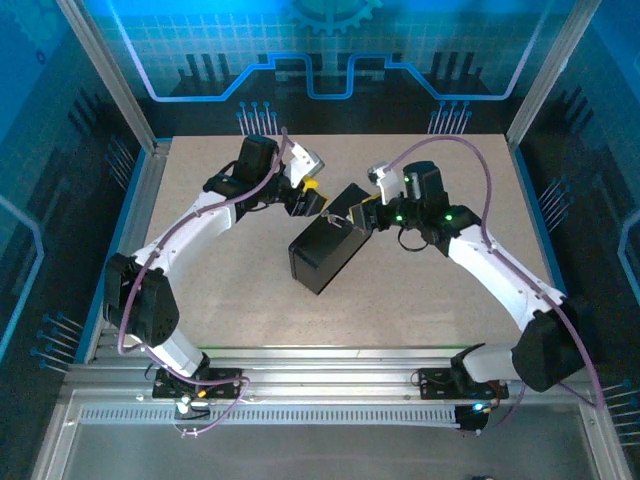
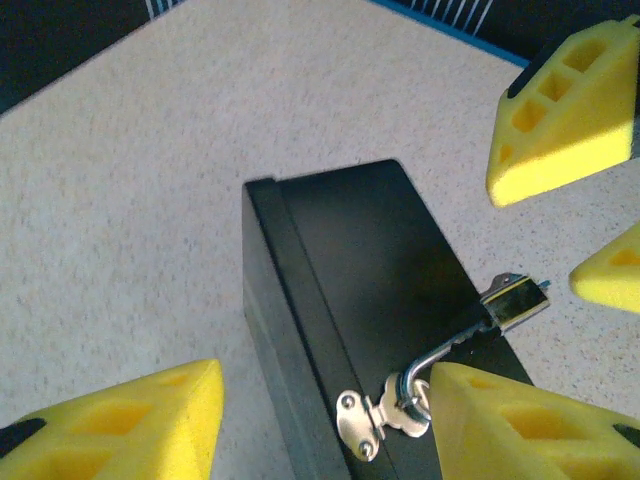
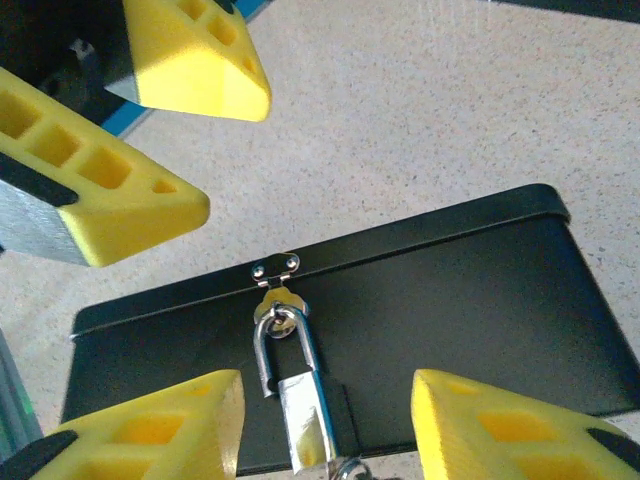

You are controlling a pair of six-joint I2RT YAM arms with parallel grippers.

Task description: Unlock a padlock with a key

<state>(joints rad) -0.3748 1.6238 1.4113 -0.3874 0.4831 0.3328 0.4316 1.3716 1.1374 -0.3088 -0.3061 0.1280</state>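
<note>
Arms [image 1: 190, 230] [image 1: 500, 265] both reach inward over box [image 1: 322, 250] — left gripper [image 2: 325, 385] spread wide. Right gripper [image 3: 328, 385] released, straddling padlock [image 3: 305, 410].

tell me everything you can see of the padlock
The padlock is small, with a shiny metal body and a thin silvery shackle hooked through the hasp of the black box. It lies flat against the box's face, between the open fingers of the right hand, which don't visibly touch it. Whether it's locked can't be told.
</note>
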